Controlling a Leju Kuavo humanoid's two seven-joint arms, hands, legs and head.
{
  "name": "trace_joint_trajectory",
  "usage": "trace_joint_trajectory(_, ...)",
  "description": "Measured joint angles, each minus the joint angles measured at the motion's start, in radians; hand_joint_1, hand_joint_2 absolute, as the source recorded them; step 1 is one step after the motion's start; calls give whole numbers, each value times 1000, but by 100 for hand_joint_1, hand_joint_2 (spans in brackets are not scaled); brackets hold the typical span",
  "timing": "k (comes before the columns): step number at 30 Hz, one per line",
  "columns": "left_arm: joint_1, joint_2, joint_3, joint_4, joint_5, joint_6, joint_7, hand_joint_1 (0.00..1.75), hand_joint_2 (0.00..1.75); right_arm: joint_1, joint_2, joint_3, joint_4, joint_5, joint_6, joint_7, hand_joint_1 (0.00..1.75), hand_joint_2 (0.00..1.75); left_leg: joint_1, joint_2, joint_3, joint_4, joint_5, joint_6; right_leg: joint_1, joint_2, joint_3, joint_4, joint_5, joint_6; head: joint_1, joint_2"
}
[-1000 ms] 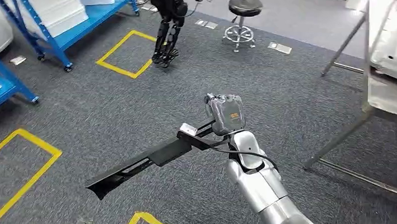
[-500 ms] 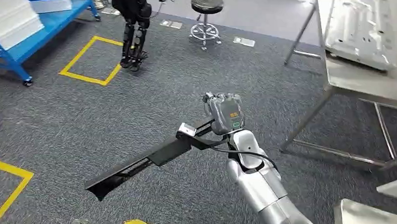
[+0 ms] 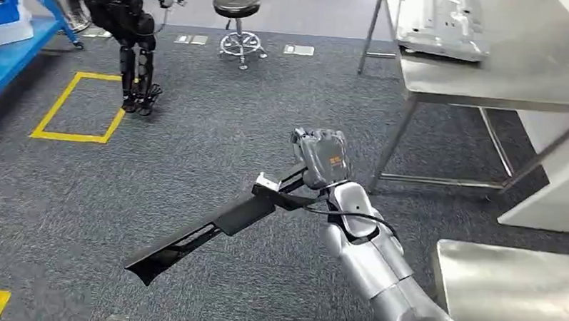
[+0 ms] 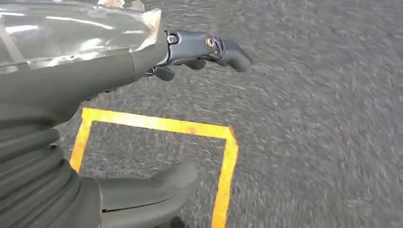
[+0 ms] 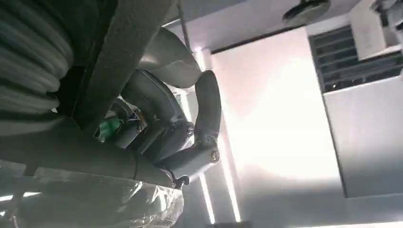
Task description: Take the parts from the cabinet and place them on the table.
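**Insp.:** Now, status of part and what's changed?

**Me:** My right hand (image 3: 323, 156) grips the long black part (image 3: 200, 236), fingers (image 5: 205, 114) wrapped round its near end; the part sticks out to my left, level over the carpet. Whole view has swung vs. a sec ago: blue shelving nearly gone off the left, steel surface (image 3: 499, 82) now large at upper right. That's me turning, not things moving. Part's pose in hand unchanged.

**Insp.:** Left hand?

**Me:** Left hand (image 4: 95, 71) hangs over the floor's yellow tape, fingers (image 4: 209, 47) loosely extended, holding nothing.

**Insp.:** Meaning for task?

**Me:** Judged: carry leg approx. half done; surface near, placement not yet begun. Long overhang could clip the surface's leg on approach.
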Motion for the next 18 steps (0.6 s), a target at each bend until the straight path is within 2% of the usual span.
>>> trace_joint_trajectory(1, 2, 1, 1, 0, 1, 0, 0, 0, 175, -1, 0, 0, 3, 0, 2, -1, 171, 175, 0, -4, -35, 69, -24, -1, 2, 12, -1, 0, 1, -1, -1, 0)
trace_joint_trajectory(2, 3, 2, 2, 0, 1, 0, 0, 0, 175, -2, -3, -1, 8, 1, 2, -1, 171, 175, 0, -6, -54, 101, -24, -1, 4, 25, -2, 0, 2, -3, -1, 0)
trace_joint_trajectory(3, 3, 1, 2, 0, 2, 0, 0, 0, 175, -5, -4, -4, 13, 1, 2, -1, 171, 175, 0, -6, -48, 83, -2, 2, 4, 38, -2, 1, 3, -2, -1, 0)
trace_joint_trajectory(4, 3, 1, 3, 0, 3, 0, -1, 0, 175, -9, -6, -8, 18, 2, 2, 0, 171, 175, 0, -9, -19, 23, 41, 5, 4, 51, -1, 3, 3, -2, -1, 0)
trace_joint_trajectory(5, 3, 2, 3, 0, 3, 0, -1, 0, 175, -16, -7, -11, 22, 3, 2, 1, 171, 175, 1, -20, 27, -70, 91, 9, 4, 65, -1, 5, 4, 0, -1, 0)
trace_joint_trajectory(6, 3, 2, 5, 0, 3, 0, -2, 0, 175, -23, -8, -15, 25, 3, 2, 1, 171, 175, 5, -54, 72, -158, 131, 13, 3, 76, -1, 7, 5, 1, -1, 0)
trace_joint_trajectory(7, 4, 4, 8, 0, 3, 0, -3, 0, 175, -38, -8, -17, 30, 3, 3, 2, 171, 175, 9, -107, 92, -206, 123, 17, 13, 93, -10, 11, 10, 10, 1, 0)
trace_joint_trajectory(9, 3, 5, 8, 0, 3, 0, -4, 0, 175, -43, -9, -19, 33, 3, 4, 3, 171, 175, 2, -87, 89, -202, 125, 21, 3, 110, -18, 8, 17, 21, -1, 0)
trace_joint_trajectory(10, 1, 5, 9, 0, 6, 0, -4, 0, 175, -43, -11, -22, 36, 3, 5, 3, 171, 175, -2, -73, 89, -204, 129, 28, 0, 125, -21, 1, 24, 31, -1, 0)
trace_joint_trajectory(11, 0, 5, 9, 0, 5, 0, -5, 0, 175, -43, -12, -24, 37, 3, 5, 3, 171, 175, -2, -63, 92, -214, 136, 34, 4, 135, -27, -3, 28, 37, -1, 0)
trace_joint_trajectory(12, -2, 3, 9, 0, 5, 0, -5, 0, 175, -44, -15, -26, 39, 3, 5, 3, 171, 175, 9, -46, 95, -228, 146, 42, 7, 106, -35, 11, 21, 34, 0, 0)
trace_joint_trajectory(13, -2, 3, 9, 0, 5, 0, -6, 0, 175, -48, -16, -27, 39, 2, 5, 2, 171, 175, 3, -38, 97, -235, 150, 50, 11, 52, -58, 43, 0, 30, 1, 0)
trace_joint_trajectory(14, -1, 5, 9, 0, 5, 0, -6, 0, 175, -51, -16, -27, 42, 3, 5, 2, 171, 175, 1, -22, 94, -235, 153, 54, 10, 18, -90, 112, -34, 25, 5, 0)
trace_joint_trajectory(15, 1, 5, 9, 0, 5, 0, -6, 0, 175, -53, -16, -28, 42, 3, 5, 2, 171, 175, -3, -13, 92, -235, 152, 54, 9, 9, -113, 162, -55, 23, 5, 0)
trace_joint_trajectory(16, 3, 5, 9, 0, 6, 0, -6, 0, 175, -52, -17, -28, 46, 2, 5, 2, 171, 175, -7, 9, 89, -235, 153, 55, 3, 0, -166, 277, -97, 23, 5, 0)
trace_joint_trajectory(17, 3, 5, 9, 0, 6, 0, -6, 0, 175, -51, -17, -28, 48, 2, 5, 3, 171, 175, -7, 19, 88, -234, 153, 55, 1, -1, -184, 318, -109, 27, 5, 0)
trace_joint_trajectory(18, 3, 5, 9, 0, 6, 0, -6, 0, 175, -49, -18, -28, 50, 2, 5, 3, 171, 175, -8, 29, 87, -234, 153, 54, -1, -2, -188, 332, -110, 33, 5, 0)
